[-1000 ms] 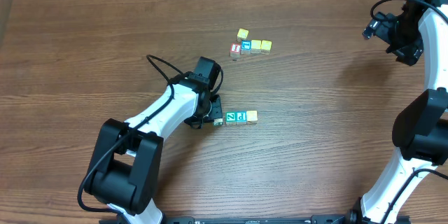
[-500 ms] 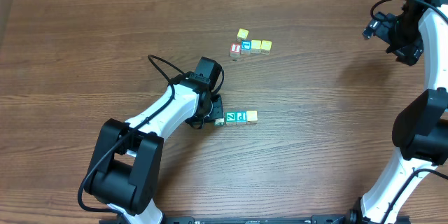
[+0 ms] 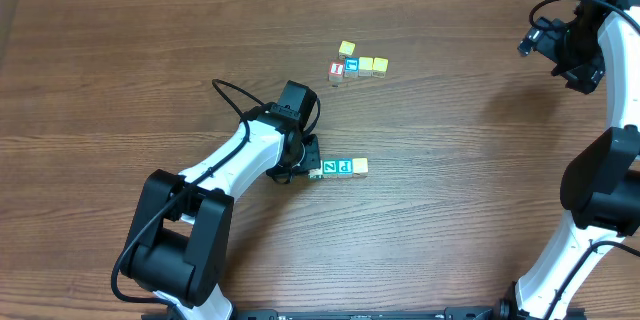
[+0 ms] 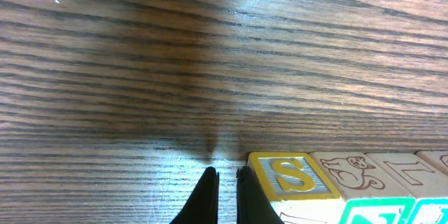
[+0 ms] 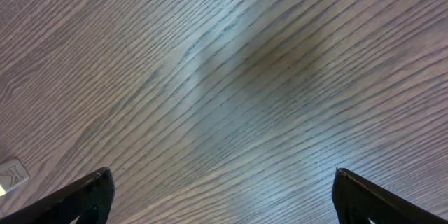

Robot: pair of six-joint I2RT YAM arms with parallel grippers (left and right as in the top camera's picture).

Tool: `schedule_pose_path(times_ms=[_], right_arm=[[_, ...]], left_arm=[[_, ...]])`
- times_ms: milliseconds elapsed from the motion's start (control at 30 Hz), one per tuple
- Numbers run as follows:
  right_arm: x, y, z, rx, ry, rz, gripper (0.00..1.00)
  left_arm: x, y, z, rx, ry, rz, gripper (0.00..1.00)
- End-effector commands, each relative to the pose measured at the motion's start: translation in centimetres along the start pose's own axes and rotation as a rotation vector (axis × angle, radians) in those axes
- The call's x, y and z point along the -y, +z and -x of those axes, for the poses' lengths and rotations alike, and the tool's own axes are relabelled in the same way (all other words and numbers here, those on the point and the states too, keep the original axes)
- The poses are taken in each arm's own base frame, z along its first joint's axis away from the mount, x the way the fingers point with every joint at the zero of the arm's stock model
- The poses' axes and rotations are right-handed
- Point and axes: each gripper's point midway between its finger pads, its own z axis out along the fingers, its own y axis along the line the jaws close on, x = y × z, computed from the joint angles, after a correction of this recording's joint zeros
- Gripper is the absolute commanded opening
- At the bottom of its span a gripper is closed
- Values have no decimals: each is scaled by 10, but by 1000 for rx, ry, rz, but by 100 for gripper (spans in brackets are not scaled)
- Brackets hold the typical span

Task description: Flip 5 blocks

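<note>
A short row of blocks lies mid-table: a whitish block (image 3: 313, 173), a green block with a white Z (image 3: 329, 168), a teal block (image 3: 344, 167) and a pale yellow block (image 3: 360, 165). My left gripper (image 3: 306, 159) is shut on nothing at the row's left end. In the left wrist view its fingertips (image 4: 225, 180) rest on the wood right beside the end block, whose side shows a yellow S (image 4: 287, 175). A monkey-drawing face (image 4: 350, 171) follows it. My right gripper (image 5: 224, 196) hangs open over bare wood, far right (image 3: 560, 48).
A second cluster sits farther back: a yellow cube (image 3: 346, 49) above a row with a red-faced cube (image 3: 337, 69), a blue-faced cube (image 3: 351, 66) and two yellowish cubes (image 3: 372, 64). A block corner (image 5: 10, 175) shows at the right wrist view's left edge.
</note>
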Motion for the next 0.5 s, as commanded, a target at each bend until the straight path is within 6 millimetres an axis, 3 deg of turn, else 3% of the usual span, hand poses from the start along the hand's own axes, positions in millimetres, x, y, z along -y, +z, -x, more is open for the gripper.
schedule_pose_path(times_ms=[0,467], right_arm=[[0,-11,4,31,-2,8,100],[0,-11,4,31,-2,8,100]], left_arm=[[1,0,-2,-3,-18,-8,4],[1,-1,4,20,-18,-5,5]])
